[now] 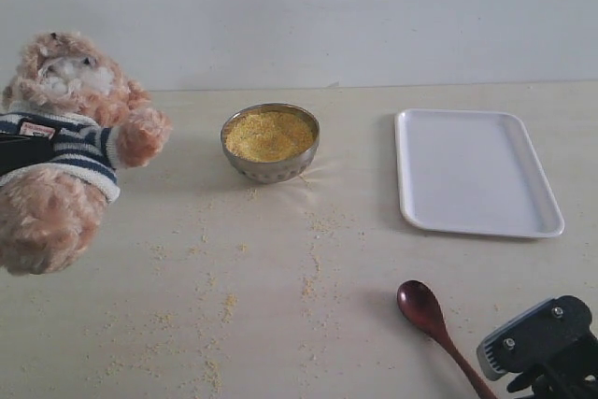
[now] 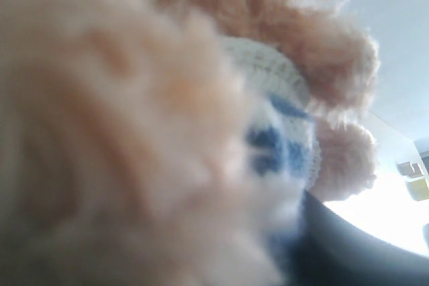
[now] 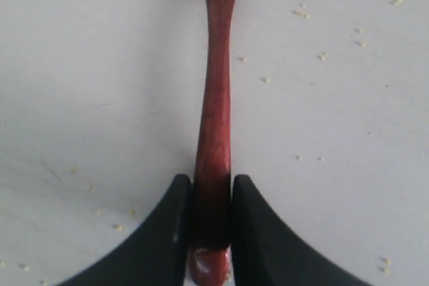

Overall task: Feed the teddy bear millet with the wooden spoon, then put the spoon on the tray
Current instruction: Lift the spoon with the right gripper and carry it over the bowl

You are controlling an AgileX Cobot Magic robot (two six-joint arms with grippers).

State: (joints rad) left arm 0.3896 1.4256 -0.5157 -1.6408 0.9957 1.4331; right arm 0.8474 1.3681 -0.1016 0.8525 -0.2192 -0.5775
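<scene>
Pale table (image 1: 280, 306), speckled with loose grains, meets a white wall. At far left the teddy bear (image 1: 65, 137) leans back. The left wrist view shows fur and striped shirt pressed close, hiding how far the left fingers (image 2: 348, 246) are closed. Millet (image 1: 269, 135) fills a metal bowl (image 1: 270, 167), and the tray (image 1: 472, 170) lies right of it. Only the right wrist view shows the right fingers (image 3: 171, 232) pinching the handle end of the wooden spoon (image 1: 425, 310), which lies on the table.
</scene>
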